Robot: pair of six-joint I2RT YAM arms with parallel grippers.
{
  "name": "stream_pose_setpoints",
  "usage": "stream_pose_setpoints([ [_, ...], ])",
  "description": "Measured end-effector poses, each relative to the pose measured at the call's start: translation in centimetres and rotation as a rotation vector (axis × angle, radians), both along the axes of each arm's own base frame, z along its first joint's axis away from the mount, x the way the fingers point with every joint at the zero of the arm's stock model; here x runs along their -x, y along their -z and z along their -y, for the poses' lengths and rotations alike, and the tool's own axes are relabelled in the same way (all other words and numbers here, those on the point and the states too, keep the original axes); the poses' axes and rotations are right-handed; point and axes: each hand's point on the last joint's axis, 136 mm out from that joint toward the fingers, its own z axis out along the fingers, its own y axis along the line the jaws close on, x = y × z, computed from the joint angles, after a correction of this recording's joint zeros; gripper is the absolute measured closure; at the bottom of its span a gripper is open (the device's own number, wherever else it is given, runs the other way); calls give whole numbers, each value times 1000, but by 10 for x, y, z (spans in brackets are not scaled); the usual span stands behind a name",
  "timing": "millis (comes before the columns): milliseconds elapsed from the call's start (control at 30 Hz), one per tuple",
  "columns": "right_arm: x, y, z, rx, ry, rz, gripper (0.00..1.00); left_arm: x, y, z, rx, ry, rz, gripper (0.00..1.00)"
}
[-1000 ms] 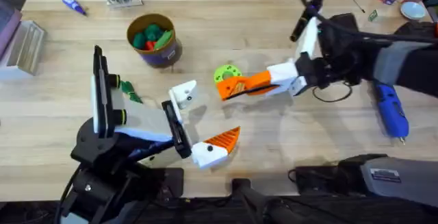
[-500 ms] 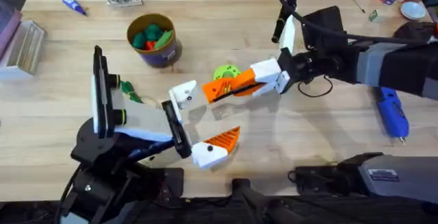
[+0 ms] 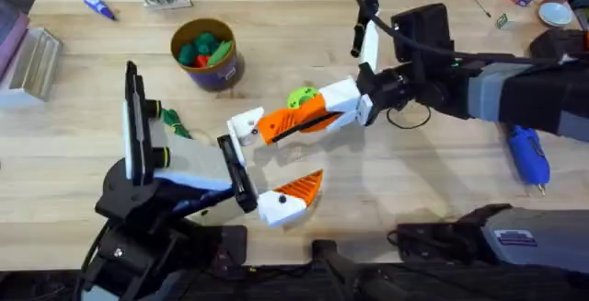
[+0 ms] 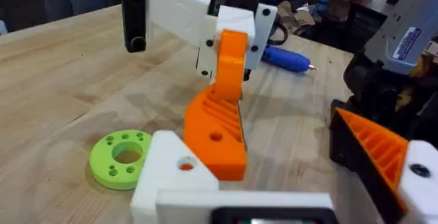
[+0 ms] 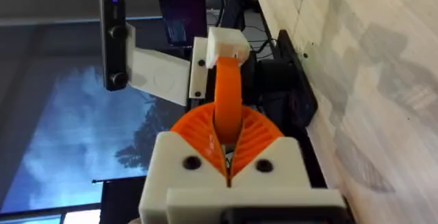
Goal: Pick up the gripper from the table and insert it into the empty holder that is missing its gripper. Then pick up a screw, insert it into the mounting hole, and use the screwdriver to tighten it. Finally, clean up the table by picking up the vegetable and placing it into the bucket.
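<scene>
Bright, even light; soft shadows on table, nearest parts perhaps blurred.

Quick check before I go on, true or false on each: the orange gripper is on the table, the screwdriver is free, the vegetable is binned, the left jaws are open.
1. The gripper lies on the table. False: the right arm's jaws are shut on it and hold it at the holder.
2. The screwdriver lies unheld on the table. True.
3. The vegetable is in the bucket. False: it lies on the table beside the left arm.
4. The left arm's jaws stand open. True.
</scene>
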Motion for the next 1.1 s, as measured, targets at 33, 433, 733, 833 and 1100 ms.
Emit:
stream_pose_setpoints([
  [33, 0, 0, -1, 1, -3, -5, 991, 0, 0, 0, 0, 0, 0, 15],
  [433, -5, 9, -14, 1, -23, -46, 992, -3, 0, -1, 3, -18, -12, 15],
  [733, -5, 16, -33, 33, -21, -81, 993, -1, 1, -1, 11, -7, -37, 15],
  [833, -8, 15, -36, 39, -6, -75, 993, -3, 2, -1, 12, -21, -45, 15],
  [1100, -15, 15, -48, 57, 48, -49, 993, -14, 2, -7, 11, -84, -43, 15],
])
